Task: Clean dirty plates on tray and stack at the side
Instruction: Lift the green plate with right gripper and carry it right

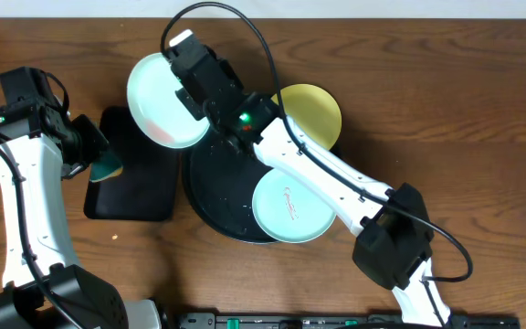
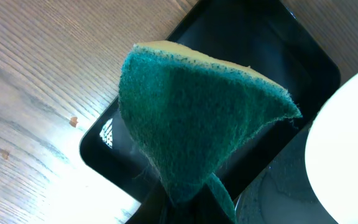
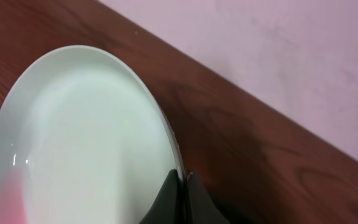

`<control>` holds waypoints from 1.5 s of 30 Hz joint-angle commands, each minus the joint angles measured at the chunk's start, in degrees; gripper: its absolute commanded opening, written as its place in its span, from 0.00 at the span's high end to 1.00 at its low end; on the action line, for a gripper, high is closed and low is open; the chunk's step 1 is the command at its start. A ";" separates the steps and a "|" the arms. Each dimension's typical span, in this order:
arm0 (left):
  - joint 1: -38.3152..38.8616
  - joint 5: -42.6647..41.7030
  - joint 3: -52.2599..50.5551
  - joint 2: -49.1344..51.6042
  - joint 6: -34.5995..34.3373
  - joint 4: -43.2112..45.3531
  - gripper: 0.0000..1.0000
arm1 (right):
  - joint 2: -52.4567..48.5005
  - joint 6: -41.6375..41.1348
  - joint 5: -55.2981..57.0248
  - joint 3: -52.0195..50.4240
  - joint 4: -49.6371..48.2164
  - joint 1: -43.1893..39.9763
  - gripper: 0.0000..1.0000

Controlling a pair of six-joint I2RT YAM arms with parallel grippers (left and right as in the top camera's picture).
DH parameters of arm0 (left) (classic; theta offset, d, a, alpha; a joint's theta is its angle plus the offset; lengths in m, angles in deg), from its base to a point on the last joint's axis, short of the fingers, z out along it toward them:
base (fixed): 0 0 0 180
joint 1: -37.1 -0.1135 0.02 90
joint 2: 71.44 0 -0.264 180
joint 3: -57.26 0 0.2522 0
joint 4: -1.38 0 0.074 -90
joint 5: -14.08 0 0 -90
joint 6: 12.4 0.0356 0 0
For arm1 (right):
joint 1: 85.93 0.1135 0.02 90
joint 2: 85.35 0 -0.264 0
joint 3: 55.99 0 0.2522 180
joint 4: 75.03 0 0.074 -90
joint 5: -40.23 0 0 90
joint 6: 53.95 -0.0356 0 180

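My right gripper [image 1: 196, 102] is shut on the rim of a pale mint-blue plate [image 1: 160, 99] with a reddish smear, held tilted above the round black tray's left edge; the right wrist view shows the plate [image 3: 79, 143] pinched between the fingers [image 3: 182, 180]. My left gripper [image 1: 97, 157] is shut on a green and yellow sponge [image 2: 194, 118], over the rectangular black tray, left of the held plate. A second mint-blue plate [image 1: 290, 206] lies on the round black tray [image 1: 210, 196]. The pale yellow plate [image 1: 313, 110] lies at the tray's far right rim.
A smaller rectangular black tray [image 1: 135, 178] lies left of the round tray; it shows under the sponge in the left wrist view [image 2: 291, 43]. Bare wooden table surrounds both. A pale wall runs behind the table's far edge.
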 commanded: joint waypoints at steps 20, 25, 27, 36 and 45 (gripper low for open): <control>-0.20 0.04 0.17 0.52 1.07 -0.17 0.93 | -2.58 39.65 -6.19 1.40 -20.13 2.43 0.99; -0.20 0.04 0.17 0.52 1.07 -0.17 0.92 | -2.60 39.56 -7.17 1.40 -22.62 2.43 0.99; -0.20 0.07 0.17 0.52 1.07 -0.17 0.93 | -2.60 39.56 -7.17 1.40 -22.64 2.43 0.99; -0.20 0.07 0.15 0.52 1.09 -0.22 0.92 | -2.34 37.59 -7.13 1.40 -19.15 2.01 0.99; -0.20 0.07 0.13 0.52 1.09 -0.20 0.93 | 3.82 21.81 -13.68 1.40 -2.19 -2.54 0.99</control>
